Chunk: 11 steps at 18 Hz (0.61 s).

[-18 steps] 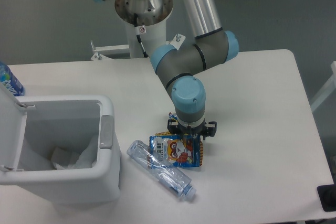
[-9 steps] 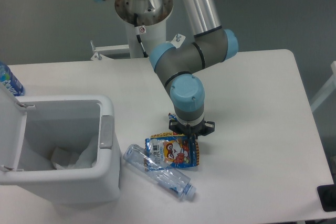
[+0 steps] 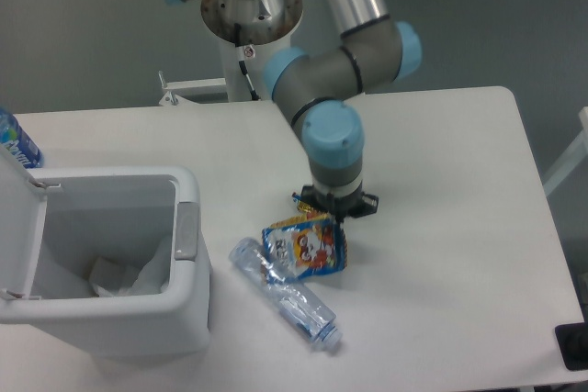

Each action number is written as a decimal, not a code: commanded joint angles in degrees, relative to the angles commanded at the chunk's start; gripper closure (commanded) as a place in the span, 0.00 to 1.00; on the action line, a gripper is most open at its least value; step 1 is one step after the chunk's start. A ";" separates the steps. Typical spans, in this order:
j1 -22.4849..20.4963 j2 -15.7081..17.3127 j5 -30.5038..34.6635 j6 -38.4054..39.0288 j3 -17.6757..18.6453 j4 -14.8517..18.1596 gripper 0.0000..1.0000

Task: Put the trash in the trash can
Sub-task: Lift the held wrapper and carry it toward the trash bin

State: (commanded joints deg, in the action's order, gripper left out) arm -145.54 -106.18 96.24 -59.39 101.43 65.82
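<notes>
Directly beneath the wrist, the gripper (image 3: 329, 218) is seen pinching the upper right corner of the snack wrapper (image 3: 304, 245), with the fingers closed on its edge as far as can be judged; the fingertips themselves are mostly hidden by the wrist. The wrapper is hung tilted, its lower part touching or just above the crushed bottle (image 3: 283, 294) and the table (image 3: 441, 227). From the gripper, the trash can (image 3: 101, 268) is found at about nine o'clock, well apart, its lid (image 3: 20, 218) swung open, so a carry toward nine o'clock is judged to be called for. The bottle's long axis is laid from ten o'clock to four o'clock, cap toward four. Counted: one wrapper, one crushed bottle, one can, one gripper, and one blue-labelled bottle (image 3: 14, 140) behind the can.
</notes>
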 joint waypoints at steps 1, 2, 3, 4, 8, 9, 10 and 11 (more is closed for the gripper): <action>-0.45 0.36 -0.61 -1.42 -0.26 0.80 1.00; -1.15 0.53 -1.92 -2.13 -0.35 1.15 1.00; -1.85 0.97 -3.50 -2.74 -0.88 1.50 1.00; -2.12 1.58 -5.43 -2.84 -1.23 1.68 1.00; -6.07 3.70 -16.94 -2.75 -3.68 2.99 1.00; -6.34 4.05 -18.53 -2.40 -5.09 4.13 1.00; -6.95 4.57 -19.59 -2.05 -7.27 5.62 1.00; -7.30 4.67 -20.91 -1.87 -9.91 7.64 1.00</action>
State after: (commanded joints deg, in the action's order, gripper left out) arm -152.84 -101.51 75.34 -61.26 91.52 73.46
